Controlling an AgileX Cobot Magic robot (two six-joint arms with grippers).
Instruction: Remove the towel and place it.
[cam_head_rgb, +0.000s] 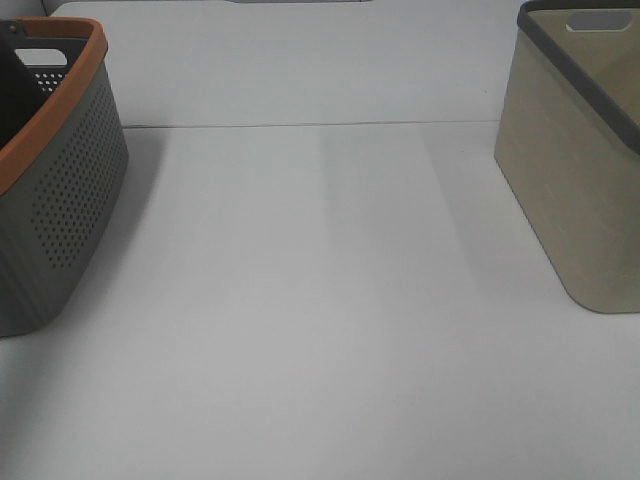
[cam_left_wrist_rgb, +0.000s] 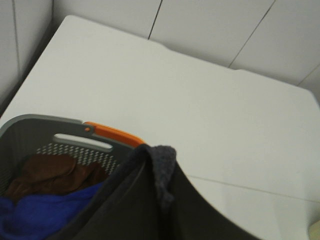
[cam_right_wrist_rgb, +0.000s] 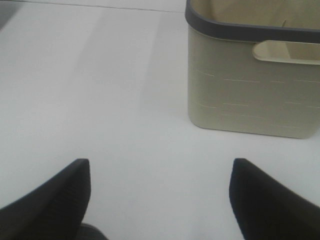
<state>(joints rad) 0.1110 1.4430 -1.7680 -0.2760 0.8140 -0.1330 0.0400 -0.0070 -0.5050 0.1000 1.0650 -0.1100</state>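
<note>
In the left wrist view my left gripper (cam_left_wrist_rgb: 161, 205) is shut on a fold of the dark charcoal terry towel (cam_left_wrist_rgb: 163, 172), which sticks up between the two dark fingers (cam_left_wrist_rgb: 120, 205). It hangs above the grey basket with the orange rim (cam_left_wrist_rgb: 112, 133); how much of the towel hangs below is hidden. My right gripper (cam_right_wrist_rgb: 160, 200) is open over the bare white table, nothing between its fingers (cam_right_wrist_rgb: 55, 200), short of the beige basket (cam_right_wrist_rgb: 245, 85). Neither arm shows in the exterior high view.
The grey perforated basket (cam_head_rgb: 60, 190) stands at the table's left edge and holds a brown cloth (cam_left_wrist_rgb: 52, 175) and a blue cloth (cam_left_wrist_rgb: 42, 215). The beige basket with a dark grey rim (cam_head_rgb: 575, 170) stands at the right. White table (cam_head_rgb: 320, 300) lies between them.
</note>
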